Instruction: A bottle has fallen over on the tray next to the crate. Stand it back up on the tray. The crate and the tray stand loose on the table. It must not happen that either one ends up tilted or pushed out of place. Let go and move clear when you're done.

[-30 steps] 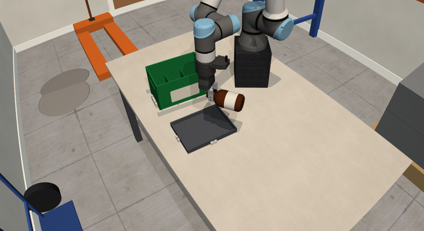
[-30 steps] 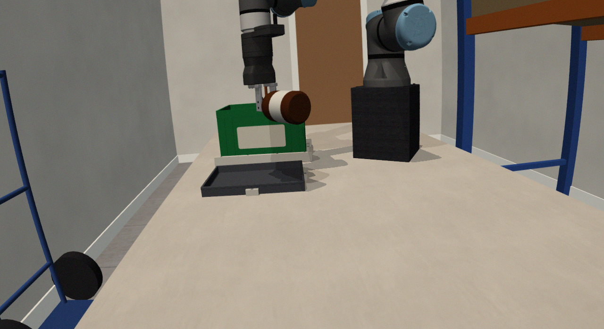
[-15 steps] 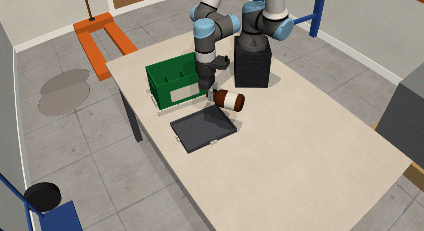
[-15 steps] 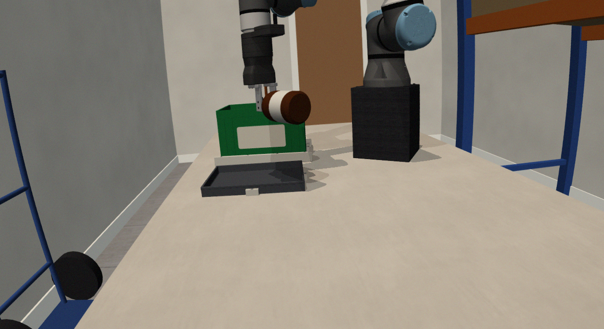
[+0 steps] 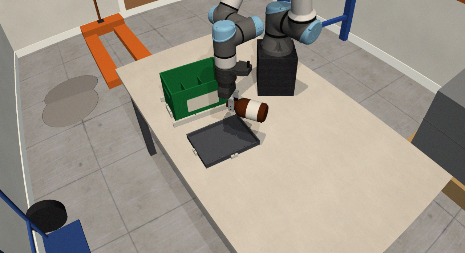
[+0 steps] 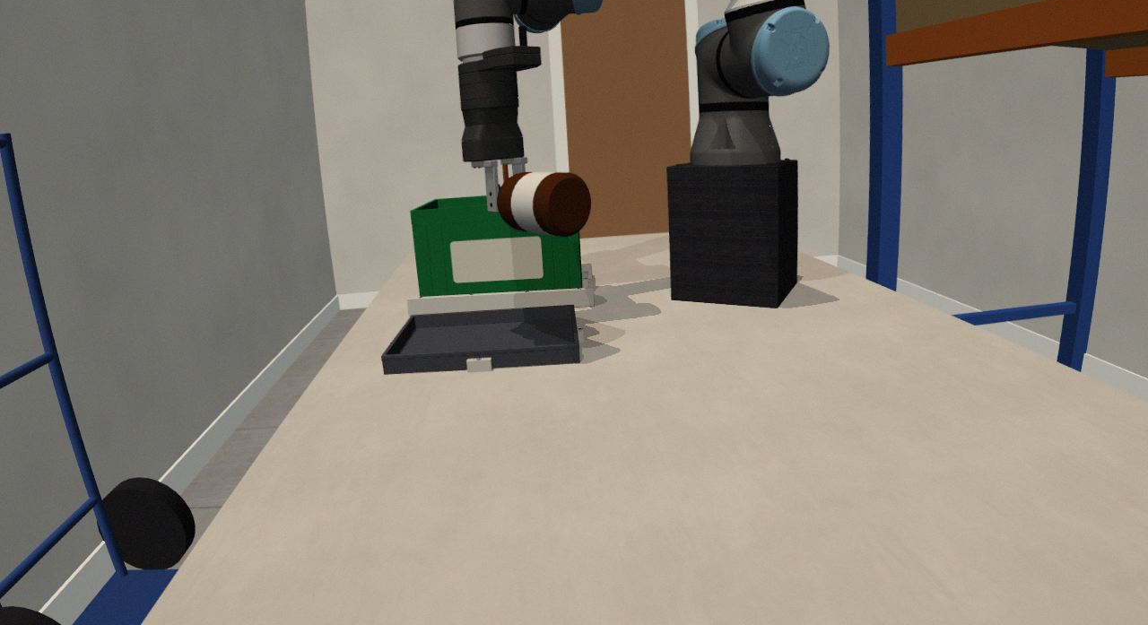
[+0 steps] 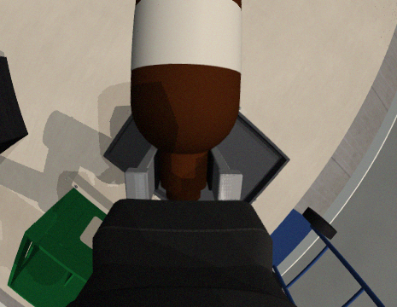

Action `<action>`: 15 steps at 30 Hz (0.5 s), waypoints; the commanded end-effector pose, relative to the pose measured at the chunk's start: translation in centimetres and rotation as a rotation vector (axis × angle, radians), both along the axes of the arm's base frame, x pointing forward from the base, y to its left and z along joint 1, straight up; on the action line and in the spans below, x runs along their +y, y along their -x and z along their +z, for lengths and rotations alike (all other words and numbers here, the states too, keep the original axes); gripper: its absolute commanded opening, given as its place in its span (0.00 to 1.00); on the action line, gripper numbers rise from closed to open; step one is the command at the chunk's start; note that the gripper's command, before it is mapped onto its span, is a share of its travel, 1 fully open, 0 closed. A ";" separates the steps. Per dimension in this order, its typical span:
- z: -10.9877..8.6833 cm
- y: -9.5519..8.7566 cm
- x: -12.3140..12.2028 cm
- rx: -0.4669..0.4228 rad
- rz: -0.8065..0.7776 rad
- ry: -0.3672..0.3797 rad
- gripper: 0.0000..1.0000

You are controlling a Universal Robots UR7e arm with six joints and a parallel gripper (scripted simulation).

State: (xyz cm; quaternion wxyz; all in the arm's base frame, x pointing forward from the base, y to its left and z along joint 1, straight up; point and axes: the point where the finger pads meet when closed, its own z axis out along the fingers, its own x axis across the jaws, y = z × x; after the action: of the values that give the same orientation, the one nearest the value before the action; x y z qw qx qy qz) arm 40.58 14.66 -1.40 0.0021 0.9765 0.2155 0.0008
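Observation:
My gripper is shut on the neck of the brown bottle, which has a white label band. The bottle hangs horizontally in the air, its base pointing away from the fingers. It is well above the dark grey tray, over the tray's far right corner. The tray holds nothing. The green crate stands just behind the tray.
The arm's black pedestal stands to the right of the crate. A pale strip lies between crate and tray. The table's left edge runs close to the tray.

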 end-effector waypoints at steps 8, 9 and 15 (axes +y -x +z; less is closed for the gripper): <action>0.0 0.0 0.0 -0.001 0.068 0.000 0.00; 0.0 0.0 0.0 -0.001 0.083 0.000 0.00; 0.0 0.0 0.0 -0.001 0.147 0.000 0.00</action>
State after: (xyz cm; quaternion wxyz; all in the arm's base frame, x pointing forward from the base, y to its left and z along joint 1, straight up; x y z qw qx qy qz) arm 40.57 14.68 -1.40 0.0024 0.9649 0.2628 0.0006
